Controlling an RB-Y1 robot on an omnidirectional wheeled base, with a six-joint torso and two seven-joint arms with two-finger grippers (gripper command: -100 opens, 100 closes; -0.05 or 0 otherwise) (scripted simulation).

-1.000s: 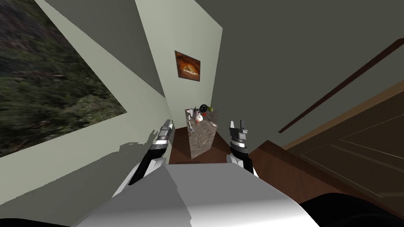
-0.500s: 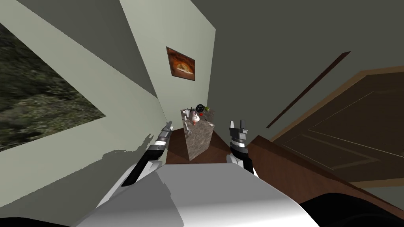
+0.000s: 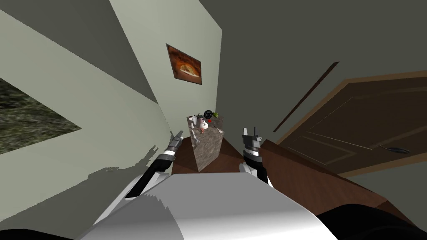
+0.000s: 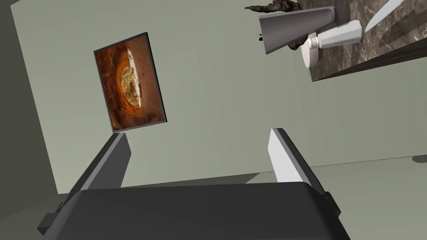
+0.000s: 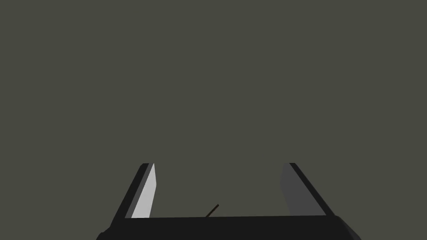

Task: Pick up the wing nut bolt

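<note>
Nothing is grasped yet: the left gripper and right gripper hang empty, fingers wide apart, short of the table. The bolt is presumably among the clutter on its top, too small to pick out. A bottle, cup and knife crowd its far-left corner. Approach, reach and grasp remain.

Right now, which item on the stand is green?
The small green item at the stand's far corner, beside the black round thing; others look white, red or grey.
</note>
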